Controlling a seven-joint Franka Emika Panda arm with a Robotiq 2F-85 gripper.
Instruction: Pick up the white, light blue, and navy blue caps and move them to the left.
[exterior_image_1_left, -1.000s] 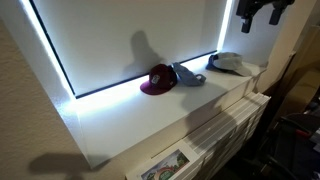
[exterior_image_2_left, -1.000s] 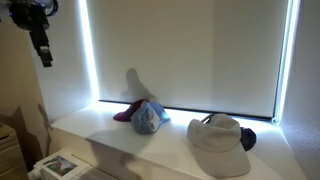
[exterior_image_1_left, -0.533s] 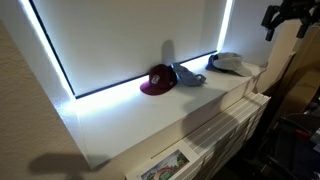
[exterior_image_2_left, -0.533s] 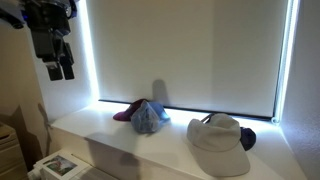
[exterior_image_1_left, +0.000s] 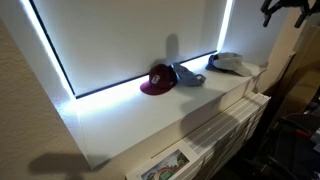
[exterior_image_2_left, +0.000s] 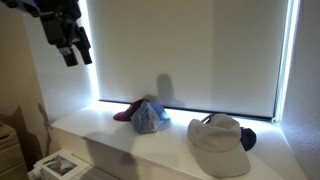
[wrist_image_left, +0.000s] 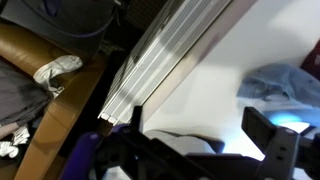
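Note:
Four caps lie on a white ledge (exterior_image_2_left: 110, 140) in front of a drawn blind. The light blue cap (exterior_image_1_left: 187, 74) (exterior_image_2_left: 150, 118) leans against a maroon cap (exterior_image_1_left: 157, 79) (exterior_image_2_left: 124, 112). The white cap (exterior_image_1_left: 233, 64) (exterior_image_2_left: 218, 133) lies apart at the ledge's end, with the navy blue cap (exterior_image_2_left: 248, 139) half hidden behind it. My gripper (exterior_image_1_left: 280, 12) (exterior_image_2_left: 73, 55) hangs high above the ledge, open and empty. In the wrist view the gripper (wrist_image_left: 200, 135) frames the white cap (wrist_image_left: 172, 141), with the light blue cap (wrist_image_left: 285, 85) to the right.
White slatted panels (exterior_image_1_left: 225, 125) (wrist_image_left: 165, 50) run below the ledge's front edge. A brown seat with crumpled cloth (wrist_image_left: 45, 70) stands beside it. A printed picture lies on the white panels below the ledge. A bright strip of light edges the blind.
My gripper has swung along above the ledge toward the caps and turned. The caps have not moved.

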